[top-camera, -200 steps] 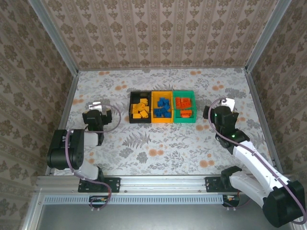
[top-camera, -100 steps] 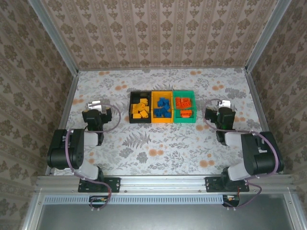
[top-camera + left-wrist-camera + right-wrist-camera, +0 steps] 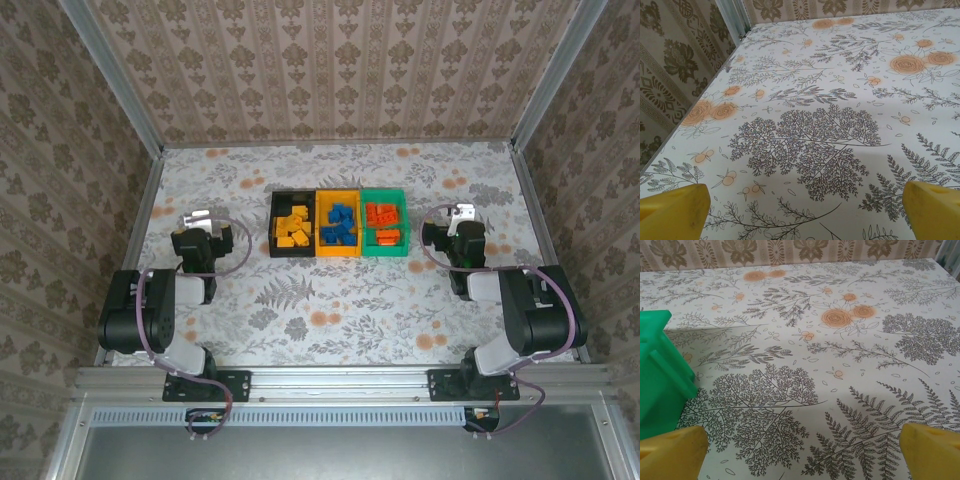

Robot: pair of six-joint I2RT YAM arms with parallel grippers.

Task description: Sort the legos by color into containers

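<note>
- Your left gripper (image 3: 196,218) sits low over the table (image 3: 330,300), well to the left of the bins. Its jaws are spread wide with nothing between them. In the left wrist view the yellow fingertips (image 3: 670,210) sit at the two bottom corners, with only the floral cloth between them.
- Your right gripper (image 3: 462,215) is the same deal: jaws wide, nothing held, parked just right of the green bin (image 3: 385,251). In the right wrist view that bin's corner is at the left edge, close to the left fingertip (image 3: 670,452), but I can't tell whether they touch.
- The three containers sit in a row mid-table, touching side to side: black bin (image 3: 272,222), yellow-orange bin (image 3: 338,252), then the green one.
- Legos: the yellow-orange legos (image 3: 293,227) are in the black bin, the blue legos (image 3: 340,225) in the yellow-orange bin, and the red-orange legos (image 3: 384,218) in the green bin.
</note>
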